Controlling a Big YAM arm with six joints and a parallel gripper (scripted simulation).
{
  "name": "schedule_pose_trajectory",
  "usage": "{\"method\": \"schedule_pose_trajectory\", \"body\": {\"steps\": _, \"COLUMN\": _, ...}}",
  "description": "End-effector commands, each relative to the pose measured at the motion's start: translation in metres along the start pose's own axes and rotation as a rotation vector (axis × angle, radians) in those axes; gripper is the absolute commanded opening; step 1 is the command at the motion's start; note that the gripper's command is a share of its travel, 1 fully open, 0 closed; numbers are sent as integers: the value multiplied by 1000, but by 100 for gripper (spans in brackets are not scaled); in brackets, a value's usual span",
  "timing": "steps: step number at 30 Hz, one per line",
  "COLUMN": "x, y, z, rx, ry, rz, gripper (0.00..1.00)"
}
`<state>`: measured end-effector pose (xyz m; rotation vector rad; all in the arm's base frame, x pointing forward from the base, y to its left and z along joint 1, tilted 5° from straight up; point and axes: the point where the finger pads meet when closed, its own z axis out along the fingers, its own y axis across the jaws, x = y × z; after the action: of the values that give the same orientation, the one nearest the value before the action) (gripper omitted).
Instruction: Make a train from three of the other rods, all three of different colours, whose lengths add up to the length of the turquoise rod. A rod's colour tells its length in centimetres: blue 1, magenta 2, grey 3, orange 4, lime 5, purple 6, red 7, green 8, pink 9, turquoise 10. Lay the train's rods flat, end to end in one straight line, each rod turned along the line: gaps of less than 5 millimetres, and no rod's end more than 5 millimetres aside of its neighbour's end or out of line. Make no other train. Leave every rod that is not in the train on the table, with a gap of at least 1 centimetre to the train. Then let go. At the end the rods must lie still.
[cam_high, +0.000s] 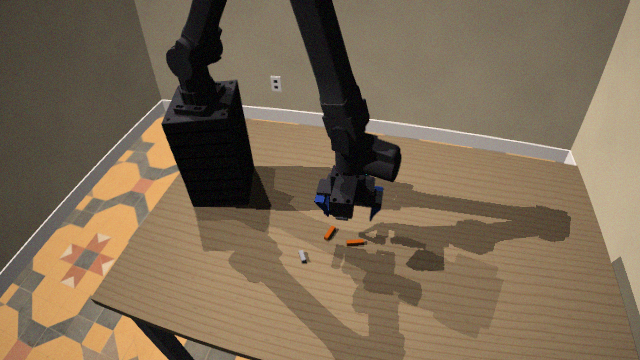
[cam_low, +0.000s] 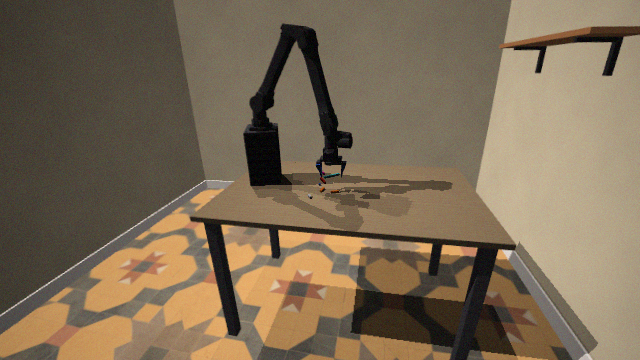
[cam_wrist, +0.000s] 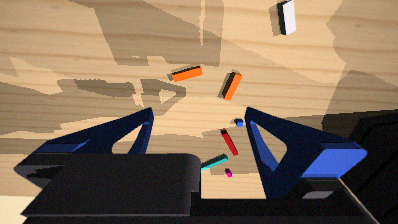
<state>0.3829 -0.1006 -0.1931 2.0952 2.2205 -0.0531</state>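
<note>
The counter (cam_high: 165, 285) (cam_low: 425, 225) (cam_wrist: 280, 55) carries all the rods, and the pincer (cam_high: 349, 216) (cam_low: 331, 175) (cam_wrist: 199, 112) hangs above it, spread fully open with nothing between its fingers. The turquoise (cam_low: 333, 175) (cam_wrist: 215, 162) is the measure; red, magenta and blue look like the three that match it.

Red (cam_low: 323, 180) (cam_wrist: 229, 142), the longest of those, seems the sensible first piece. In the wrist view it lies below the line joining the fingertips, towards the housing, and nearer the right-hand finger of that picture. Its long axis runs mostly across that line, leaning a little — so a slight turn and a shift back should let the fingers close on its sides. One arm only, so no choice of reach.

The left orange (cam_high: 355, 242) (cam_low: 335, 191) (cam_wrist: 187, 74), right orange (cam_high: 330, 233) (cam_low: 322, 190) (cam_wrist: 232, 86) and grey (cam_high: 302, 256) (cam_low: 310, 196) (cam_wrist: 287, 18) sit beyond the fingertips, apart from red. Magenta (cam_low: 323, 173) (cam_wrist: 228, 173) is near turquoise; blue (cam_wrist: 239, 122) is just beside the right-hand finger in the wrist view.

The top view shows only the oranges and grey; the wrist view shows all seven, though the housing cuts across turquoise's end.
</note>
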Motion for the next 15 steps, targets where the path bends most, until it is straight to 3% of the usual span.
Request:
{"method": "schedule_pose_trajectory", "body": {"steps": 1, "x": -1, "y": 1, "z": 5, "rx": 17, "ry": 6, "rz": 66, "gripper": 100}}
{"method": "schedule_pose_trajectory", "body": {"steps": 15, "x": -1, "y": 1, "z": 5, "rx": 17, "ry": 6, "rz": 60, "gripper": 100}}
